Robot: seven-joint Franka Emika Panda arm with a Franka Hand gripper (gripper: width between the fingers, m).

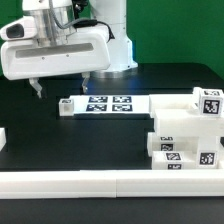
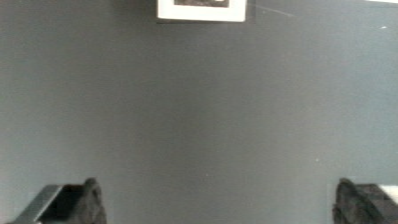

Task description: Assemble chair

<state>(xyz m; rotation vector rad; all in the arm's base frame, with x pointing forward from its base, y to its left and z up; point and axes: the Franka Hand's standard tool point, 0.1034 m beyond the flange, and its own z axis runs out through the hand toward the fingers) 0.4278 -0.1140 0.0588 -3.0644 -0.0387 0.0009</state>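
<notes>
Chair parts (image 1: 185, 135) not yet in hand. Gripper (image 1: 62, 85) spread wide, pinching nothing, hovering over bare dark table (image 1: 40, 125) toward the exterior view's left. Wrist view: two dark fingertips (image 2: 68, 203) far apart, only grey surface between, a white tagged corner (image 2: 201, 9) at the frame edge. Outward from the tool: marker board (image 1: 105, 103) flat on the table, just past the fingers. Farther, at the exterior view's right: chunky white blocks with square tags, stacked close together, well apart from the gripper. Long white rail (image 1: 100, 182) along the near edge. Probably light, stiff, smooth plastic, somewhat slippery; best taken across two flat parallel sides of one block, away from pegs, squarely so as not to twist.
</notes>
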